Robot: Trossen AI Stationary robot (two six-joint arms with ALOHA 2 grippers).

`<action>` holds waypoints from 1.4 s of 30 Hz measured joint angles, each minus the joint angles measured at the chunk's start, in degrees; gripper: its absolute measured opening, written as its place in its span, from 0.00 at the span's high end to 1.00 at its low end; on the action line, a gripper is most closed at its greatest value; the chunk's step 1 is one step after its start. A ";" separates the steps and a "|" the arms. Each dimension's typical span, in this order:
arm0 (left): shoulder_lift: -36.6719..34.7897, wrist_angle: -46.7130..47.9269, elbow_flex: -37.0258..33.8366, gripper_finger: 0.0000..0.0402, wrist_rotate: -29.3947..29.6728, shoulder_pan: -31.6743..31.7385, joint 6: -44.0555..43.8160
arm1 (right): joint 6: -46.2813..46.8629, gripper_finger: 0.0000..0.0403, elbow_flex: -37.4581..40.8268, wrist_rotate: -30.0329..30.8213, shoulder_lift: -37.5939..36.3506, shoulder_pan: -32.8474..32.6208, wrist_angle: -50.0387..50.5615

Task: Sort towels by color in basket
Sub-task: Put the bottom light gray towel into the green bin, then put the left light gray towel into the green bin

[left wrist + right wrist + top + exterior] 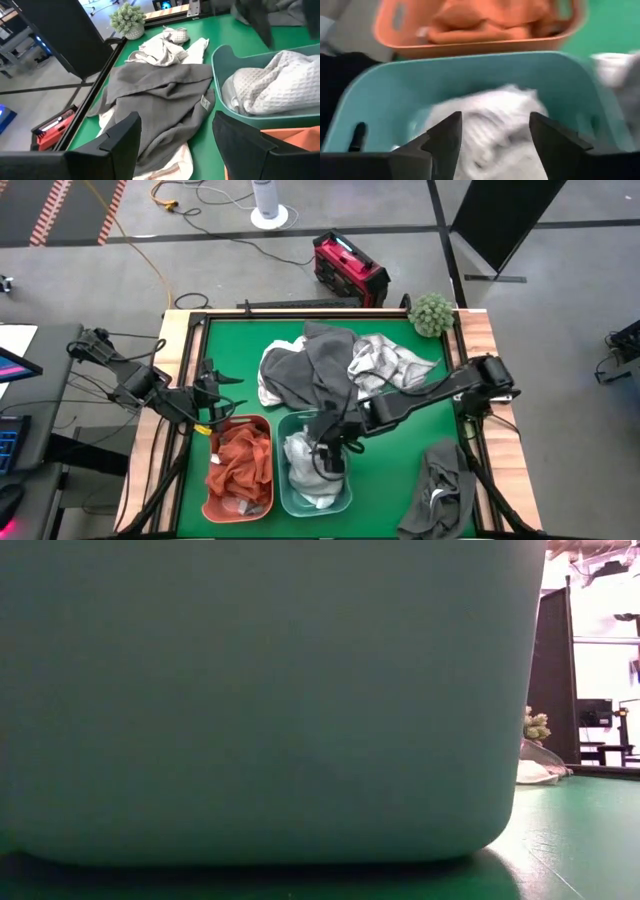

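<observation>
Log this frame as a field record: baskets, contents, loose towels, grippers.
orange basket: rust-orange towels
teal basket: light grey towel
pile mid-table: dark grey, light grey and white towels
table's right front edge: dark grey towel
right gripper: open, above teal basket
left gripper: open, empty, beside orange basket

High view looks straight down; low view sits against the teal basket (260, 700), which both wrist views share.
</observation>
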State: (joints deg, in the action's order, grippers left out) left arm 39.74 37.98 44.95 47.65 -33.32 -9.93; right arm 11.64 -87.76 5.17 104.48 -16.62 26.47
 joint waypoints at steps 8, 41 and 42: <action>0.01 0.15 0.00 0.41 -2.42 -0.02 -0.87 | 5.21 0.34 -1.26 27.12 -7.04 1.55 29.13; 0.09 4.79 0.00 0.41 -3.37 -0.02 -4.90 | -6.08 0.93 25.42 7.88 -7.99 25.57 12.56; 0.09 4.81 0.00 0.41 -3.37 -0.02 -4.90 | -5.59 0.93 24.84 7.76 -9.08 24.44 12.91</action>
State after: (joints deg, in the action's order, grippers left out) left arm 39.83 42.79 44.95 44.27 -33.34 -14.83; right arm 6.05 -62.92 12.93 95.40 7.82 39.38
